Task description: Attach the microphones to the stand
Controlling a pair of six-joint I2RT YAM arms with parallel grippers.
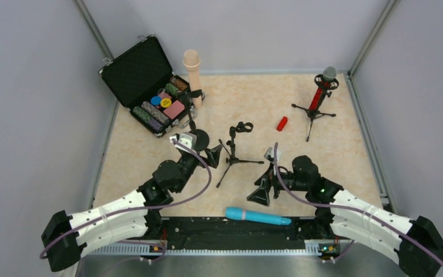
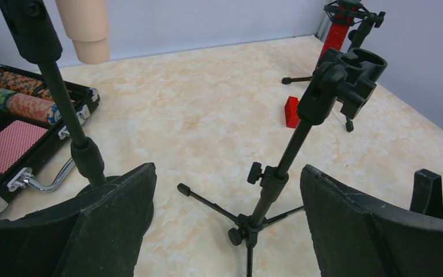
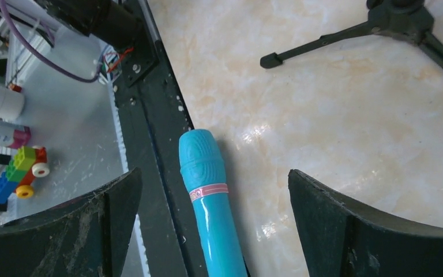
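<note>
The bench (image 1: 248,98) has grey walls close on three sides, and the near edge ends at a black strip. The blue microphone (image 1: 258,216) lies flat right at that near edge, against the strip and between the two arms, with its fat head pointing left. The right gripper (image 3: 213,173) hangs over it, spread wide, holding nothing. A pink band goes round the blue microphone, but its writing is too small to read. The left gripper (image 2: 225,173) is spread wide too and holds nothing; the empty stand (image 1: 233,153) is just in front of it in the middle of the bench. There is bare room between this stand and the far right corner, with only a little red block (image 1: 281,123) there. The red microphone (image 1: 323,89) sits in its own stand by the right wall. The beige microphone (image 1: 193,72) stands up in a stand at the far left, just beside an open black case (image 1: 141,72). In the case are rows of striped chips, a pink pack of cards, and a loose blue chip and yellow chip. The yellow chip's letters are cut off.
</note>
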